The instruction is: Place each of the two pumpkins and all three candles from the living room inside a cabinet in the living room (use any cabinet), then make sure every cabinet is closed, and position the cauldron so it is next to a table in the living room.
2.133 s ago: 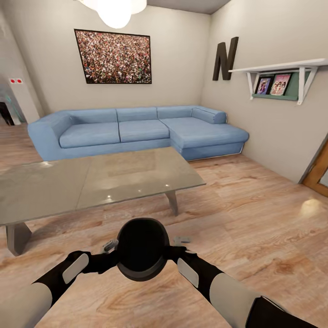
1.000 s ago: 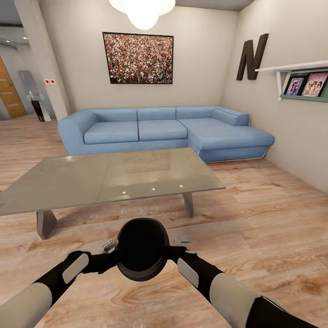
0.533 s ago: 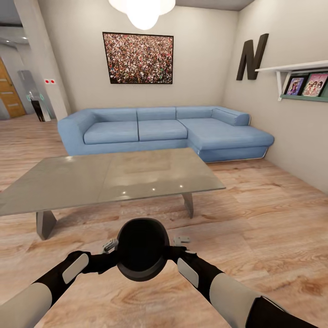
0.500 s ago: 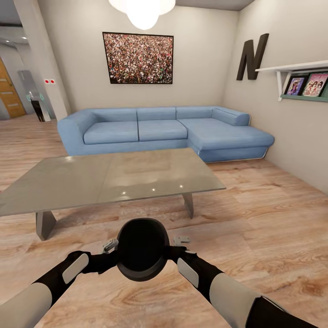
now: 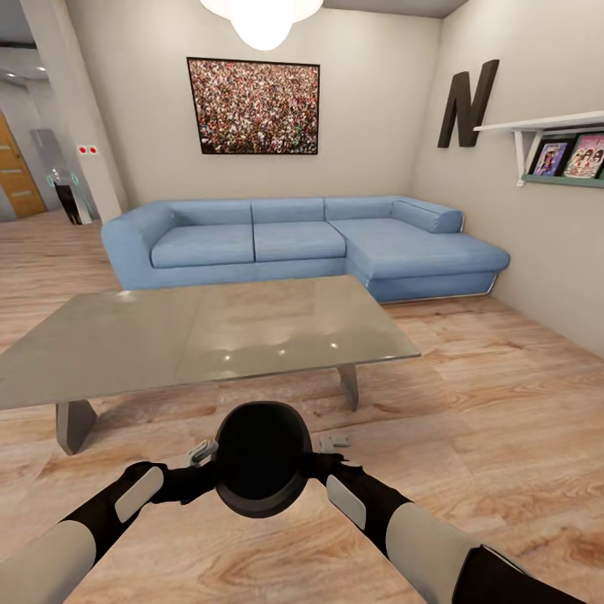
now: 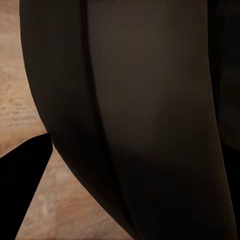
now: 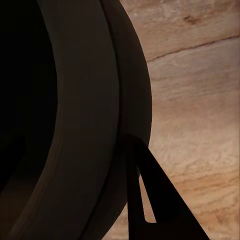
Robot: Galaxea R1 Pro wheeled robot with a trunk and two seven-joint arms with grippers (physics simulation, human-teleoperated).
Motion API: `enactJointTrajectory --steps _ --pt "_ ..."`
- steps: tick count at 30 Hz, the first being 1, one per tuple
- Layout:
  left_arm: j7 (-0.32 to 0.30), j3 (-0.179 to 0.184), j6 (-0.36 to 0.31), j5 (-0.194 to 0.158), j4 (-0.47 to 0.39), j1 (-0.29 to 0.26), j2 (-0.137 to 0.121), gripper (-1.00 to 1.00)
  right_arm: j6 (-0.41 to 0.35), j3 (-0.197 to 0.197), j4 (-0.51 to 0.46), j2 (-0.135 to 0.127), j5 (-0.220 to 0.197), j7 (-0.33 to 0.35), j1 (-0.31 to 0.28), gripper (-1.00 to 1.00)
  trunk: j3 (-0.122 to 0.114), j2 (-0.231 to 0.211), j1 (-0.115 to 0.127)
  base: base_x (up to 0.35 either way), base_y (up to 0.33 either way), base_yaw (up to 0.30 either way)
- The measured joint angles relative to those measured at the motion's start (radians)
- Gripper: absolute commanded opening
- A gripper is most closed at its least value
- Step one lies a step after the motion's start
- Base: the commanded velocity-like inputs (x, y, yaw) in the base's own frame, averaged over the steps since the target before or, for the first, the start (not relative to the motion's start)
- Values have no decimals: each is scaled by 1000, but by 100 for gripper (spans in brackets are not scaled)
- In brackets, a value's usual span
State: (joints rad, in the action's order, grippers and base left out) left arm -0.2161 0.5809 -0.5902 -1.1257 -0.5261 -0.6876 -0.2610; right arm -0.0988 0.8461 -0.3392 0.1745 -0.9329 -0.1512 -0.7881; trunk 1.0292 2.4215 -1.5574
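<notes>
The view had crept nearer the table (image 5: 126, 352); both tools, left (image 5: 204, 455) and right (image 5: 334, 442), gripped the cauldron (image 5: 262, 457) above the floor, placement likely close

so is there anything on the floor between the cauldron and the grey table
Nothing visible. The cauldron, carried between both arms, faces the table across bare wood floor.

Pale grey forearms, black wrists with light grey oval panels, small grey gripper (image 5: 204, 453) parts
</notes>
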Motion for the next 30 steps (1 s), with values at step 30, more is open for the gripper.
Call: enactJointTrajectory --steps 30 --pt "2 1 0 -1 0 0 0 -100 0 0 2 0 0 2 1 -100 69 80 -47 3 0 0"
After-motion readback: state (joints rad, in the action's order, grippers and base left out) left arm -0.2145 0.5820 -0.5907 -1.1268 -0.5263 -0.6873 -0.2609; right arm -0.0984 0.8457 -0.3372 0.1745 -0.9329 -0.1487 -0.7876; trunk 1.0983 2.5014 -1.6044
